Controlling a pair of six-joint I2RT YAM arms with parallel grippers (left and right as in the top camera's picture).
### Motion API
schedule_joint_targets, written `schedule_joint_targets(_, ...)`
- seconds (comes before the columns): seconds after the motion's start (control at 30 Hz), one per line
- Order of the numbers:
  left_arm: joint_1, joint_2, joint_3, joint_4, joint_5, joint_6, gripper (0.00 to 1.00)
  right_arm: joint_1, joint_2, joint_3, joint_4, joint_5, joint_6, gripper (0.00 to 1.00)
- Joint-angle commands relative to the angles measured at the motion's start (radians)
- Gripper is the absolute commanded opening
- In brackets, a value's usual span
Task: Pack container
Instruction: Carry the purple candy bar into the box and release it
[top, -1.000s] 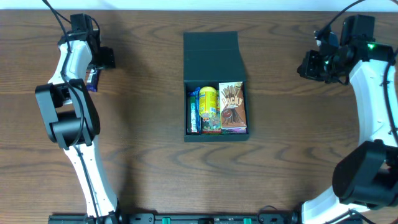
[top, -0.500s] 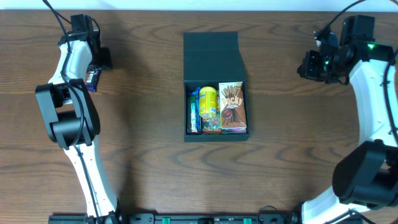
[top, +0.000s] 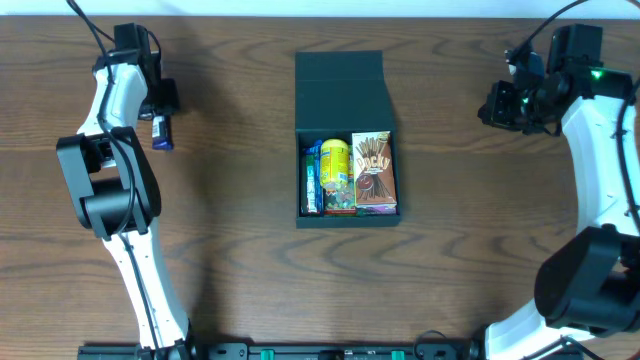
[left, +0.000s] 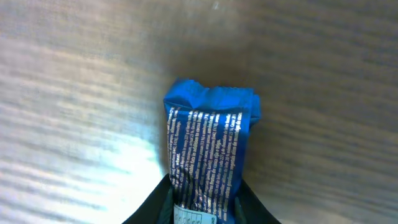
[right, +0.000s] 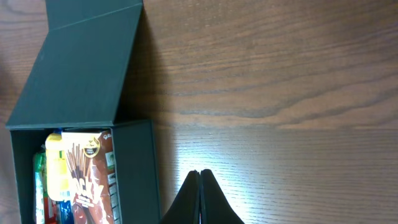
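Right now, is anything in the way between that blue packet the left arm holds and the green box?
Nothing visible. Only bare table lies between the blue packet in the left gripper and the container, whose lid is folded back open.

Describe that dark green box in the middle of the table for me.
The container is a matte, dark teal box that looks like cardboard. It sits open on the wooden table, its hinged flap lid laid back on the far side. Inside, side by side, are a Pocky box, a yellow pack and thin blue and green packs. Nothing else touches it.
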Motion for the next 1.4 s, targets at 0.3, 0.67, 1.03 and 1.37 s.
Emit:
schedule_joint_targets(0.3, -0.121, -0.054, 0.307, -0.340, 0.000, -0.149, 0.13, -0.008, -0.013, 0.015, 0.027, 0.056, -0.016, 0.01)
schedule_joint_targets(0.67, -0.568, -0.124, 0.336, -0.594, 0.102, -0.363, 0.06, -0.011, -0.013, 0.015, 0.121, 0.056, -0.020, 0.02)
schedule_joint_targets(1.03, -0.771, -0.124, 0.314, -0.694, -0.002, -0.614, 0.06, -0.011, -0.013, 0.015, 0.212, 0.056, -0.063, 0.02)
schedule_joint_targets(1.37, -0.817, -0.124, 0.206, -0.679, -0.139, -0.832, 0.06, -0.011, -0.013, 0.015, 0.240, 0.056, -0.106, 0.02)
